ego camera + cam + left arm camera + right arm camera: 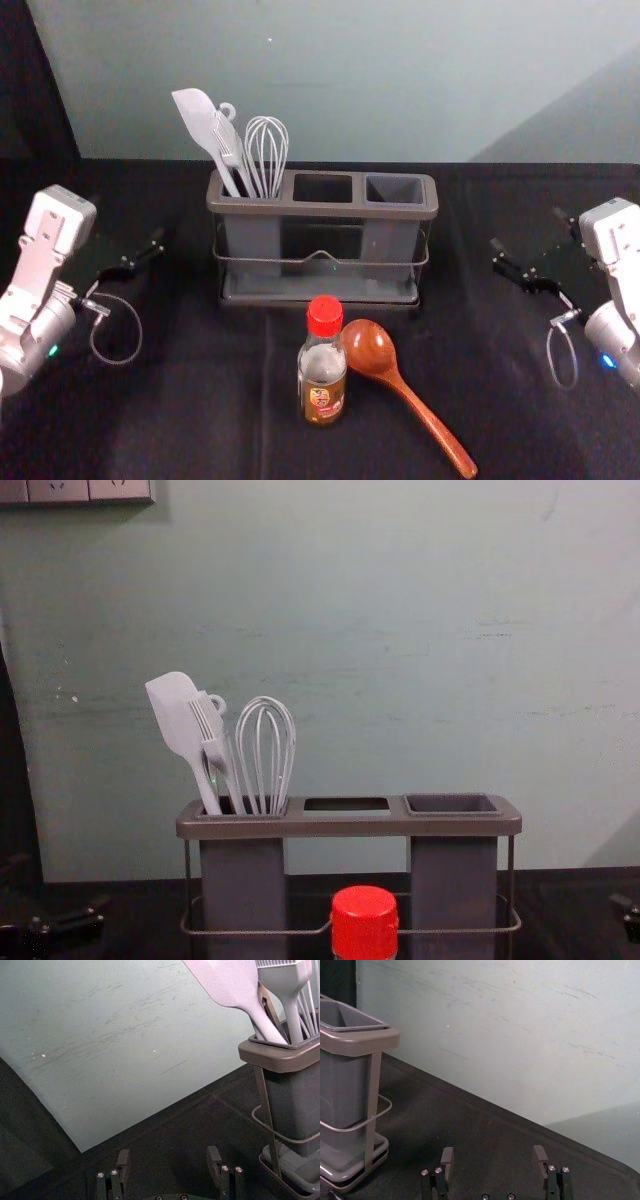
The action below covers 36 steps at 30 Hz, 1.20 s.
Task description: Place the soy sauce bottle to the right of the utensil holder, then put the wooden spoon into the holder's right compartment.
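Observation:
In the head view my left gripper [130, 252] is left of the utensil holder [322, 210] and my right gripper [530, 250] is to its right. Their fingers stand apart with nothing between them, as the left gripper [168, 1165] and right gripper [493, 1165] also show up close. The soy sauce bottle [323, 375], red-capped, stands upright in front of the holder. Beside it lies the wooden spoon [410, 395], bowl toward the holder, handle slanting to the near right. The holder's right compartment [395, 190] holds nothing.
White utensils, a spatula [203, 125] and a whisk [267, 150] among them, stand in the holder's left compartment. A pale wall [380, 80] rises behind the black-covered table [180, 400].

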Each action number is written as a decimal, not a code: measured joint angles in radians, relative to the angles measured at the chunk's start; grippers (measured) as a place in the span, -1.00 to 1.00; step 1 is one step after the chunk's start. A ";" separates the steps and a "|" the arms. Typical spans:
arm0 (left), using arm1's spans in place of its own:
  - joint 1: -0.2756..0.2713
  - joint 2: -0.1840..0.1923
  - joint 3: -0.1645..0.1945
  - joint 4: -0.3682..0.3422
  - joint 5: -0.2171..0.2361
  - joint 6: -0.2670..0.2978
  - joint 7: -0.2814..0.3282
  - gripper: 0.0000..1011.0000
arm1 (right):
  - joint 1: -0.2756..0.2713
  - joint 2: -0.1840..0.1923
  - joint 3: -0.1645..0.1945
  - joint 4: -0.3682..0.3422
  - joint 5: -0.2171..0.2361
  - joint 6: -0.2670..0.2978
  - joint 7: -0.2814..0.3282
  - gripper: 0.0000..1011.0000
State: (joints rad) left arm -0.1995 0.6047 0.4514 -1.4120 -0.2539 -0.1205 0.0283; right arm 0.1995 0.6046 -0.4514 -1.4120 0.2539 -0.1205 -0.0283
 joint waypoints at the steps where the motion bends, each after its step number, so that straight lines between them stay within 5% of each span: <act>1: 0.000 0.000 0.000 0.000 0.000 0.000 0.000 0.98 | 0.000 0.000 0.000 0.000 0.000 0.000 0.000 0.99; 32: 0.000 0.000 0.000 0.000 0.000 0.000 0.000 0.98 | 0.000 0.000 0.000 0.000 0.000 0.000 0.000 0.99; 36: 0.000 0.000 0.000 0.000 0.000 0.000 0.000 0.98 | -0.037 0.005 0.027 -0.032 0.009 -0.011 -0.009 0.99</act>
State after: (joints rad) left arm -0.1995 0.6047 0.4514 -1.4120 -0.2539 -0.1205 0.0283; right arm 0.1623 0.6100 -0.4240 -1.4437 0.2625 -0.1312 -0.0371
